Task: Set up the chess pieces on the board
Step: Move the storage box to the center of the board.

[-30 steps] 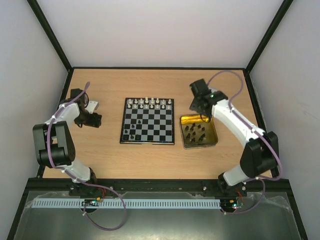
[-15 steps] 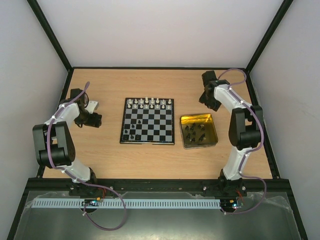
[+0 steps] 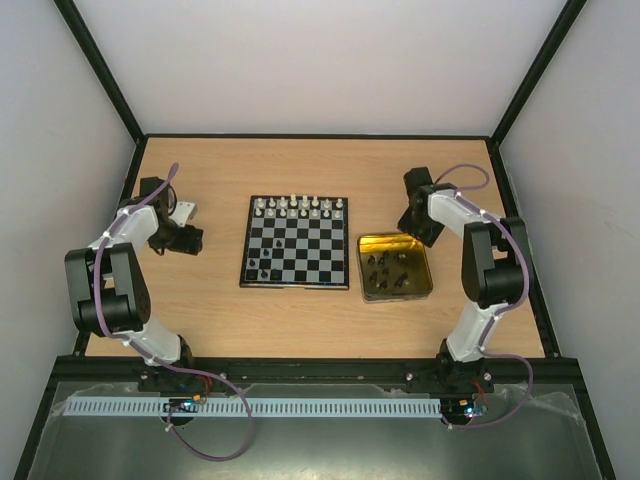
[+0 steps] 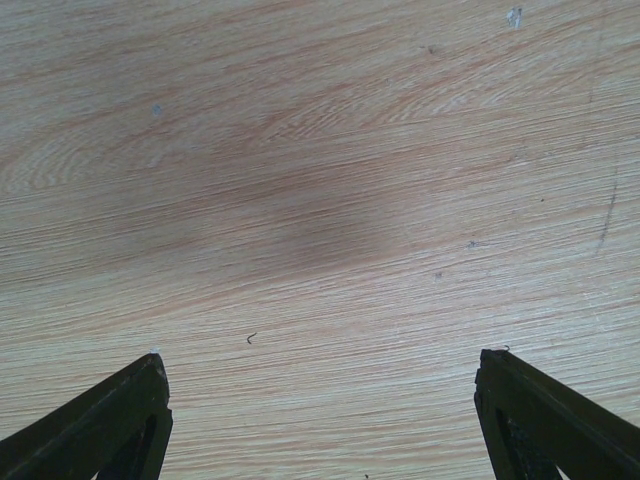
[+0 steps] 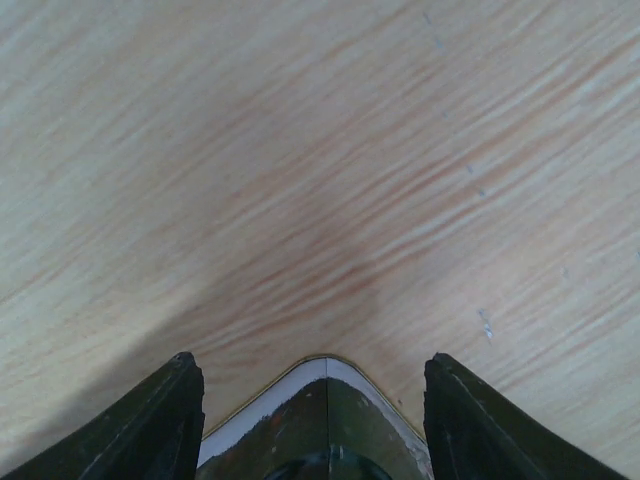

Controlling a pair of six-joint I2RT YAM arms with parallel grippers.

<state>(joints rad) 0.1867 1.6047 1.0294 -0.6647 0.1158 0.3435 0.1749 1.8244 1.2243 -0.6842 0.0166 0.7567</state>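
Observation:
The board (image 3: 297,250) lies mid-table with white chess pieces (image 3: 300,207) lined along its far rows and a few black chess pieces (image 3: 263,268) at its near left corner. More black pieces (image 3: 392,265) sit in the yellow-lined tin (image 3: 398,294) to its right. My right gripper (image 3: 420,232) hangs at the tin's far right corner. In the right wrist view it (image 5: 311,358) is open and empty, with the tin's corner (image 5: 290,395) between its fingers. My left gripper (image 3: 193,240) (image 4: 322,358) is open over bare wood, left of the board.
A small white bracket sits on the left arm's wrist near the table's left edge. Black frame rails and pale walls enclose the wooden table (image 3: 320,165) on three sides.
The right arm swung from over the tin out toward the far right, then came back to the tin's far right corner; its jaws narrowed slightly. The left arm stayed put.

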